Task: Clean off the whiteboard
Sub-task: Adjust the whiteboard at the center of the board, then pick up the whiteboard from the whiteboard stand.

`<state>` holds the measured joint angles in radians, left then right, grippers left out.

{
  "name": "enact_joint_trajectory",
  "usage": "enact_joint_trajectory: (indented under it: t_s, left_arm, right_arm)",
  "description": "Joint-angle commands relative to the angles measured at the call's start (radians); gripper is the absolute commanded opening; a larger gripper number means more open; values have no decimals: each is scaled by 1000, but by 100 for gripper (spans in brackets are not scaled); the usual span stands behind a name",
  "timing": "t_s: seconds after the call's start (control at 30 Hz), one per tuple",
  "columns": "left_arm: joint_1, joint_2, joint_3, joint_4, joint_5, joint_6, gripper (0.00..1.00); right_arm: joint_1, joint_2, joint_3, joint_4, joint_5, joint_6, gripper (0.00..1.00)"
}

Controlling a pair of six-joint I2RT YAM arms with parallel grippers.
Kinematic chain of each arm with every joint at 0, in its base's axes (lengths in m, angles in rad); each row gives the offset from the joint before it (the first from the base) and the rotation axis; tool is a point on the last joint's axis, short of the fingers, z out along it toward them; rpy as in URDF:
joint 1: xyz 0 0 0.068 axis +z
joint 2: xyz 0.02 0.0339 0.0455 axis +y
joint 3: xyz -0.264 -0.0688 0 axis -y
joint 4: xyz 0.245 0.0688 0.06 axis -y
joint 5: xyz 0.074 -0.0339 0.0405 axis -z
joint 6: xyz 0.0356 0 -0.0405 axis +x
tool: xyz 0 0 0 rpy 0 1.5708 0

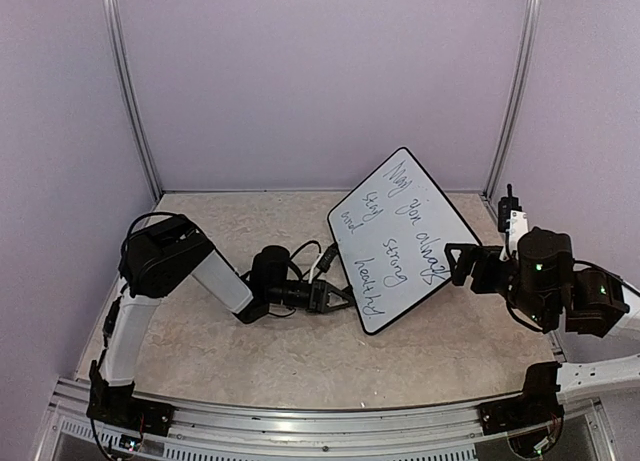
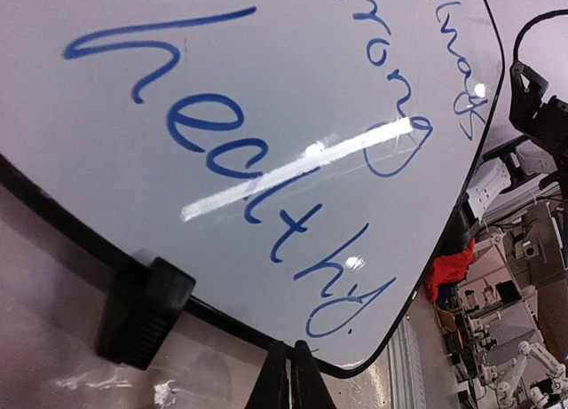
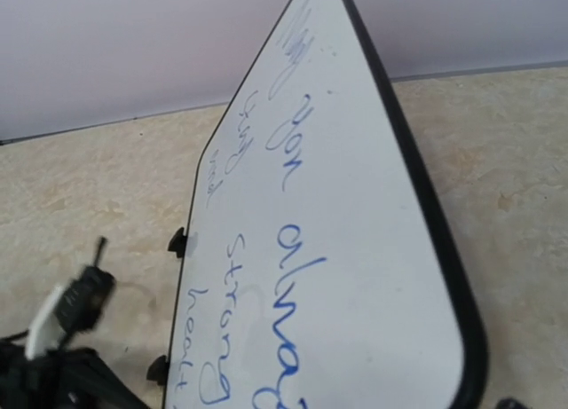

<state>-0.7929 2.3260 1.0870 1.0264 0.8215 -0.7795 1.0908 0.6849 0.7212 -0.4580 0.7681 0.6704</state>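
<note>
Whiteboard [image 1: 405,236] w/ blue handwriting, black rim, propped tilted, toward tabletop [image 1: 220,351] far-right corner. Left jaws pressed together at its near rim; right jaws spread beside its right edge. Tabletop beige, speckled; pale lilac walls [image 1: 320,81].

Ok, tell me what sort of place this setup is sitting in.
Most likely a robotics lab test cell. Plain pale walls and metal corner posts box in the table. Past the whiteboard, the left wrist view shows cluttered benches with what look like more robot arms.
</note>
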Motion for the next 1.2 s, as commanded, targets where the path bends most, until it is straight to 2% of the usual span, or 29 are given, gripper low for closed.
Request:
enact_joint_trajectory:
  t_s: [0.0, 0.1, 0.17, 0.27, 0.3, 0.4, 0.5, 0.6, 0.73, 0.8, 0.93, 1.07, 1.17]
  left_arm:
    - [99, -130, -54, 1, -24, 36, 4]
    - [138, -206, -57, -78, -19, 81, 4]
    - [159, -244, -43, -141, -27, 139, 10]
    - [190, -284, 55, -373, -93, 318, 44]
    - [199, -285, 113, -481, -123, 395, 52]
    - [204, -256, 302, -774, -249, 633, 64]
    - [203, -201, 449, -952, -318, 825, 71]
    - [213, -135, 588, -1134, -378, 952, 71]
    - [223, -52, 722, -1305, -402, 1063, 66]
    - [212, -3, 776, -1368, -471, 1119, 65]
    - [196, 70, 840, -1435, -559, 1190, 64]
    - [196, 106, 862, -1451, -576, 1237, 55]
    - [194, 111, 863, -1456, -583, 1287, 54]
  right_arm:
    - [9, -6, 22, 7, 4, -10, 99]
    - [9, -2, 29, 15, 6, -25, 99]
    - [9, 2, 38, 17, 6, -34, 99]
    - [9, 5, 47, 21, 5, -47, 99]
    - [9, 6, 51, 21, 3, -50, 99]
    - [9, 1, 63, 10, -3, -53, 99]
    - [10, -18, 69, -5, 2, -52, 99]
    - [9, -43, 61, -13, 1, -45, 100]
    - [9, -57, 44, -8, -5, -39, 99]
    - [8, -53, 40, -2, -10, -39, 99]
    - [9, -41, 43, 4, -19, -43, 100]
    - [9, -34, 43, 8, -25, -46, 100]
    - [9, -30, 44, 10, -26, -44, 100]
